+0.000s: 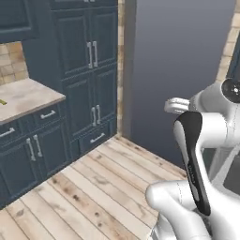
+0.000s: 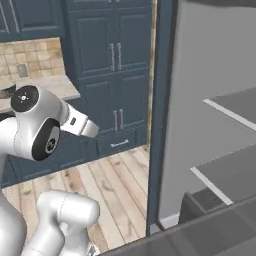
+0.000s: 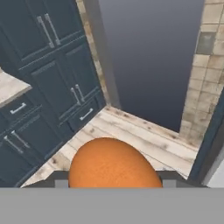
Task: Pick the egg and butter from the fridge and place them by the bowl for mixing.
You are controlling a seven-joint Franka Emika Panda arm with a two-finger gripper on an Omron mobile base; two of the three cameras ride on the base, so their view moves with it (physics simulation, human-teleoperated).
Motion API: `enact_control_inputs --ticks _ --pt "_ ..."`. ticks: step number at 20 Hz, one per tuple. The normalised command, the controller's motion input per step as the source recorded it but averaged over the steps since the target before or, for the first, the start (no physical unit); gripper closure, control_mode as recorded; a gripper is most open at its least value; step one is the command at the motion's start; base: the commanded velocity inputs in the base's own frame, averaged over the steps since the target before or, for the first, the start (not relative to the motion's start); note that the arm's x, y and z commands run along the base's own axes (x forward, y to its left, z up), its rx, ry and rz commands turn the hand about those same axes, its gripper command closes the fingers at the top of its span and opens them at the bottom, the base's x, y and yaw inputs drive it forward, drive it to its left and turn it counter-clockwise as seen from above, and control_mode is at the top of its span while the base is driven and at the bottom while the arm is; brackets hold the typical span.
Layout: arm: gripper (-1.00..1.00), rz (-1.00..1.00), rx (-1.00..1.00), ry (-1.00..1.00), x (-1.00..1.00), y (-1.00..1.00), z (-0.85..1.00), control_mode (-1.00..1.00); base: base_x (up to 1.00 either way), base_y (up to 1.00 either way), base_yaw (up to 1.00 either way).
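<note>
In the hand view the egg (image 3: 114, 164), a smooth orange-brown oval, sits close at the bottom between my gripper's (image 3: 114, 183) two dark fingertips (image 3: 61, 182), which are shut on it. The gripper is held in the air over the wooden floor (image 3: 144, 135). The fridge (image 2: 210, 130) stands open on the right, with grey walls and thin pale shelves, and a dark grey-blue panel is set in the wall ahead of me. The butter and part of the bowl are just in view at the left edges of the base views.
Tall panelled blue cabinets (image 1: 89, 70) stand beside the dark grey-blue panel. A pale stone counter (image 1: 28, 96) over blue drawers runs off to the left, with a tiled wall (image 2: 30, 55) behind it. Open wooden floor (image 1: 93, 187) lies between counter and fridge.
</note>
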Motion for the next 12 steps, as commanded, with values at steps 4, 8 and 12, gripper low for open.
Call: enact_control_inputs --ticks 4,8,12 --pt "1.0 0.0 0.0 0.0 0.0 0.0 0.0 1.0 -0.03 0.03 1.0" --pt "1.0 0.0 0.0 0.0 0.0 0.0 0.0 1.0 0.43 0.01 0.67" --pt "1.0 0.0 0.0 0.0 0.0 0.0 0.0 1.0 0.74 0.0 0.44"
